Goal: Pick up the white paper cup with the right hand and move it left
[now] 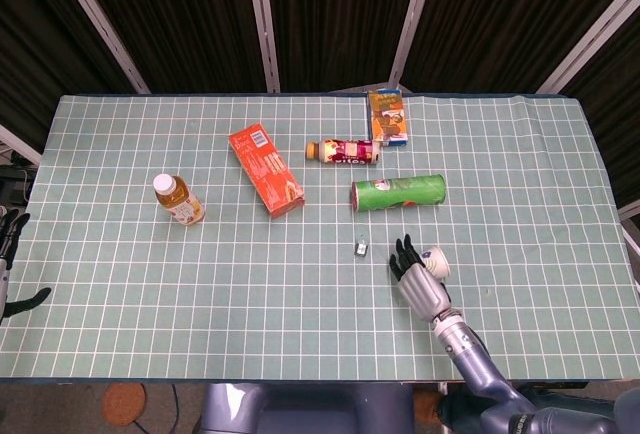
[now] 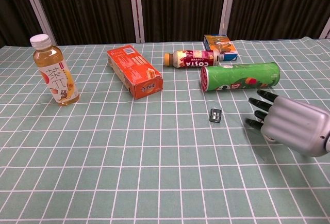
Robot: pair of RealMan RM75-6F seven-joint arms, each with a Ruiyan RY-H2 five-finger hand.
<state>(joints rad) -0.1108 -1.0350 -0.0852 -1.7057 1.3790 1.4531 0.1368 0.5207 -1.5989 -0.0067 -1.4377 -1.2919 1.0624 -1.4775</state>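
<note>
The white paper cup (image 1: 438,263) lies on its side on the green grid mat, right of centre and near the front. My right hand (image 1: 414,273) is against the cup's left side, with its dark fingers stretched out toward the far edge and nothing held. In the chest view the right hand (image 2: 289,124) hides the cup almost completely. My left hand (image 1: 10,258) hangs off the table's left edge with its fingers apart, holding nothing.
Just beyond the right hand lies a green tube can (image 1: 398,193) on its side. A small dark clip (image 1: 360,248) sits left of the hand. Farther back are a coffee bottle (image 1: 343,151), a small carton (image 1: 388,117), an orange box (image 1: 266,169) and a tea bottle (image 1: 177,200).
</note>
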